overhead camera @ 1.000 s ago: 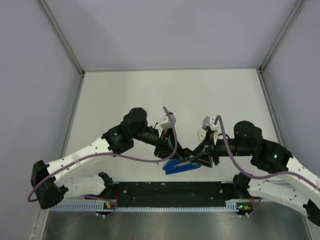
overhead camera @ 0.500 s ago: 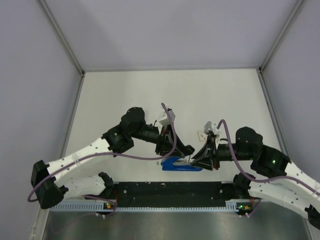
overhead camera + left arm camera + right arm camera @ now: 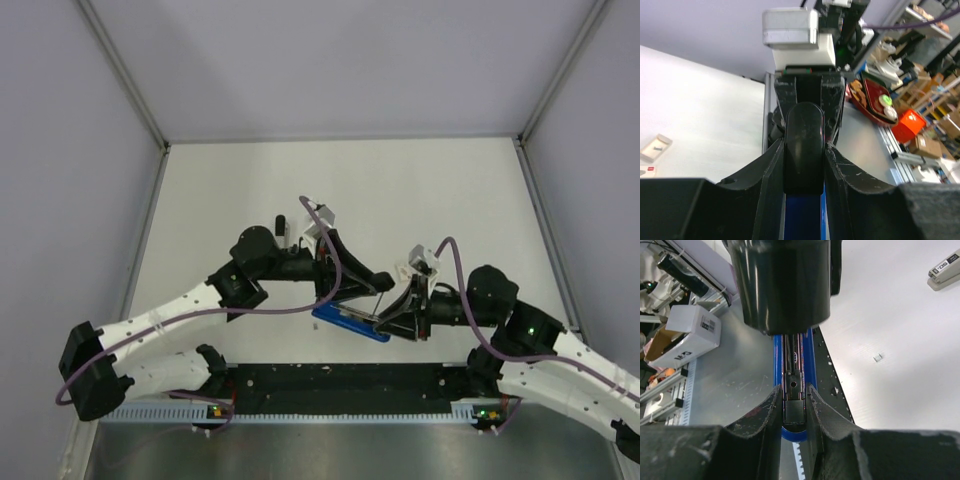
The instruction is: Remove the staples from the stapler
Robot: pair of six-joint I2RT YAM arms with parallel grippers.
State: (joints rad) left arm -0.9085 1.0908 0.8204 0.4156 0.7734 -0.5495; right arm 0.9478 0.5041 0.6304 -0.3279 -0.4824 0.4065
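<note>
The blue stapler (image 3: 345,320) hangs well above the table between both arms, opened out. My left gripper (image 3: 370,290) is shut on its black rounded top part (image 3: 802,150), with the blue body (image 3: 802,215) showing below the fingers. From the other end my right gripper (image 3: 386,322) is shut on the stapler's inner metal rail (image 3: 794,407), inside the blue base (image 3: 810,355). In the right wrist view a tiny pale staple block (image 3: 878,357) lies on the table. The rail's contents are hidden behind its black end piece.
A plain grey bar-like stapler (image 3: 944,270) lies further off on the table. A small pale rectangular piece (image 3: 655,147) rests on the white table (image 3: 440,190). The black strip (image 3: 340,378) runs along the near edge between the arm bases.
The right gripper has closed onto the stapler's rail. The left gripper has lifted and moved away from the arm bases, and the stapler has turned from level to slanting, its left end further from the arm bases.
</note>
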